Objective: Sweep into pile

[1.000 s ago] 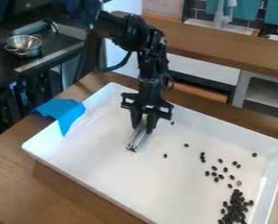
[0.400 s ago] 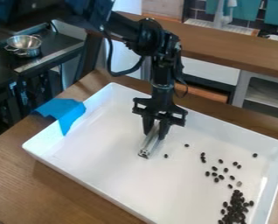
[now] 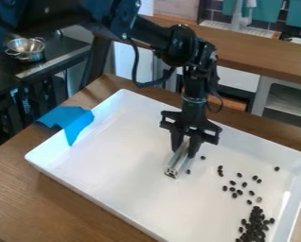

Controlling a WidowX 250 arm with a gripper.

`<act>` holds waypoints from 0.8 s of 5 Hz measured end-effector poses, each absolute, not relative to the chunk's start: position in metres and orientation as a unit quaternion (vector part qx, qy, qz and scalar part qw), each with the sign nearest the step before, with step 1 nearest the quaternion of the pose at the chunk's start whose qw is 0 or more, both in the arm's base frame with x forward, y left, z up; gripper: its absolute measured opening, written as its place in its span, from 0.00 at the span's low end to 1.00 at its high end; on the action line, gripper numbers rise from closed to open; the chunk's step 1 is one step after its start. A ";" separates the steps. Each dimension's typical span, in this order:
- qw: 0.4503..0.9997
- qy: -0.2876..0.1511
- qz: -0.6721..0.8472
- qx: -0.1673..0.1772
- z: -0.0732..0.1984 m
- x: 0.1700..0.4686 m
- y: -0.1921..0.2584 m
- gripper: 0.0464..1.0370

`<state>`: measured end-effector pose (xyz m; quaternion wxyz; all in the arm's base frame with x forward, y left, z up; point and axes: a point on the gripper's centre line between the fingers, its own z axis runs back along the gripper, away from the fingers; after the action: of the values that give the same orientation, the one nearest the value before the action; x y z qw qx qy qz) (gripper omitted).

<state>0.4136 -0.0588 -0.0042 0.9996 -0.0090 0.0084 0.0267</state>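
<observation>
From my station, I have the gripper (image 3: pixel 185 145) closed firmly on a metal bar (image 3: pixel 177 163), around the middle of the white tray (image 3: pixel 88 197). The dense pile of dark beans (image 3: pixel 255 224) lies toward the tray's lower right end. I judge the work more than half done; the loose beans (image 3: pixel 240 192) between tray's middle and right side need gathering, including one just beside the bar.

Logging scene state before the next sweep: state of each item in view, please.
Pincer: shut on the bar.
Metal bar: held at a slant, low end at or just above tray floor.
White tray: flat on the table.
Bean pile: heaped, near right corner.
Loose beans: scattered, not yet swept in.
Blue sheet: draped over tray rim.
</observation>
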 end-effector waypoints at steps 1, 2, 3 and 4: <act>1.000 0.006 0.013 -0.011 -0.004 0.410 -0.080 0.32; 1.000 0.005 -0.016 -0.013 -0.005 0.402 -0.106 0.32; 1.000 -0.001 -0.017 -0.015 -0.005 0.401 -0.107 0.32; 1.000 -0.001 -0.028 -0.014 -0.005 0.399 -0.111 0.32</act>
<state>0.3992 -0.1109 -0.0054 0.9995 -0.0139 -0.0007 -0.0277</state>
